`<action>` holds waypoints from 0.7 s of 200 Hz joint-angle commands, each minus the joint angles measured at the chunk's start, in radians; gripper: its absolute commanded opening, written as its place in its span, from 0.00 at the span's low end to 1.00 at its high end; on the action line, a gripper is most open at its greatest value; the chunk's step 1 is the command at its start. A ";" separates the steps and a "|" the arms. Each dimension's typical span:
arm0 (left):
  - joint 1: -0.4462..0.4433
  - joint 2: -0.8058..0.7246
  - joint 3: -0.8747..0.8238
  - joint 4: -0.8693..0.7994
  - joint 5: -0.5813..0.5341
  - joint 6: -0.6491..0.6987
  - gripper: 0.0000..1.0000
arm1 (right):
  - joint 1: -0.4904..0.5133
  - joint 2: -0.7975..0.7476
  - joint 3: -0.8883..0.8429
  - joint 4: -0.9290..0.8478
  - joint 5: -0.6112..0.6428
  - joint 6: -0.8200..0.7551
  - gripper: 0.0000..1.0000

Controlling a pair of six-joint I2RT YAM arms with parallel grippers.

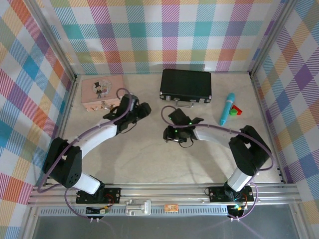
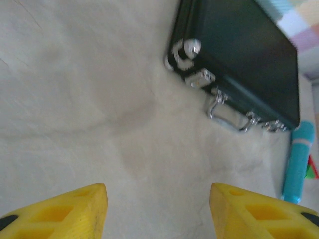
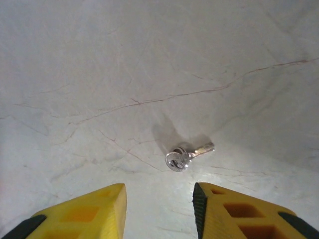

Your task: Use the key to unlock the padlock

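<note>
The key [image 3: 187, 156] is a small silvery piece with a round head and short shaft, lying flat on the pale table. My right gripper [image 3: 159, 209] hovers just short of it, open, with its yellow fingers [image 3: 84, 211] on either side and nothing between them. From above, the right gripper [image 1: 170, 133] sits near the table's middle. My left gripper [image 2: 158, 209] is open over bare table, empty, and from above it [image 1: 141, 110] lies between the pink tin and the black case. The padlock is out of view.
A black case [image 1: 185, 84] with silver latches [image 2: 199, 78] lies at the back centre. A pink tin [image 1: 99, 93] sits back left. A teal pen [image 1: 228, 108] and small red and green blocks [image 1: 237, 110] lie at the right. Checked walls enclose the table.
</note>
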 commanded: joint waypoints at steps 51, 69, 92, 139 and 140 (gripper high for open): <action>0.043 -0.094 -0.138 0.050 0.055 -0.063 0.57 | 0.059 0.186 0.189 -0.265 0.198 0.049 0.34; 0.042 -0.095 -0.150 0.063 0.059 -0.076 0.57 | 0.072 0.210 0.210 -0.284 0.204 0.050 0.31; 0.044 -0.095 -0.150 0.064 0.058 -0.076 0.57 | 0.094 0.228 0.229 -0.302 0.218 0.051 0.31; 0.045 -0.095 -0.145 0.064 0.053 -0.078 0.57 | 0.104 0.275 0.262 -0.311 0.214 0.043 0.27; 0.045 -0.095 -0.144 0.063 0.053 -0.078 0.57 | 0.104 0.276 0.262 -0.311 0.213 0.043 0.27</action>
